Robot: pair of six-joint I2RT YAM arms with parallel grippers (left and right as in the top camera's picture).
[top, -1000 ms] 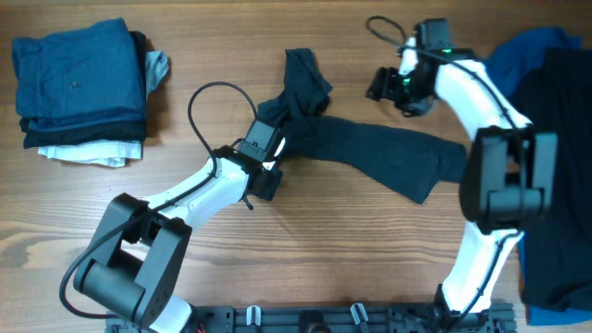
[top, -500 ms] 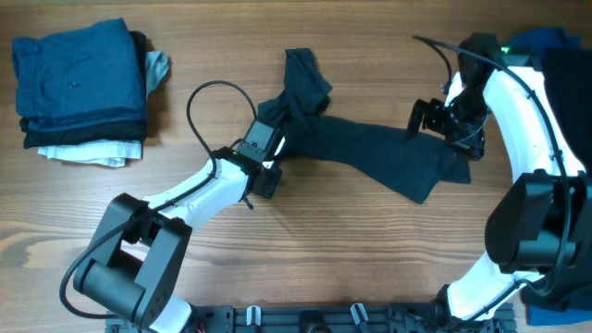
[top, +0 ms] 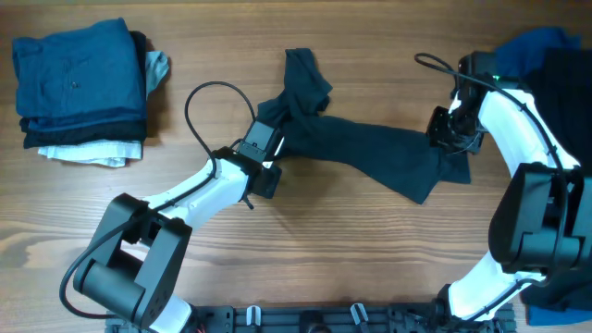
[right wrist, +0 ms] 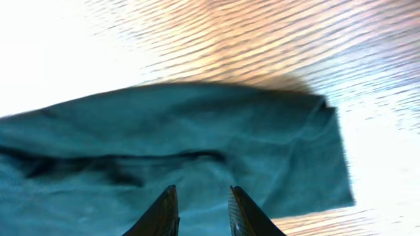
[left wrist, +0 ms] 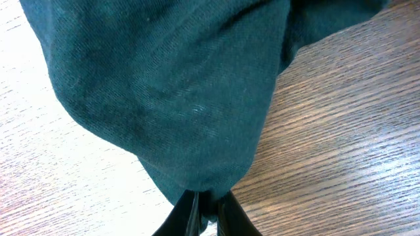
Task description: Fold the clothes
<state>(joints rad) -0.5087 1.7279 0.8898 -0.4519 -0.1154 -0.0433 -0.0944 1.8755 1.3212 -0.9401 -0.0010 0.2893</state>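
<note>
Folded stack at 10 o'clock on the tabletop. Centre: navy shirt, limp and probably light, strung out toward 3 o'clock. Left hand is pinched shut on its bunched end. Right hand, fingers narrowly parted, hovers over the loose end. The soft cloth will sag, so it is best held at the hem corners.

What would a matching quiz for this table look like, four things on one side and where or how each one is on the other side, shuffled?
Things:
1. navy shirt
2. folded stack
3. left gripper
4. right gripper

Places or states:
A. far left corner of the table
B. shut on bunched cloth
C. stretched across the table's middle
D. above the shirt's right end

Pairs: 1-C, 2-A, 3-B, 4-D.
</note>
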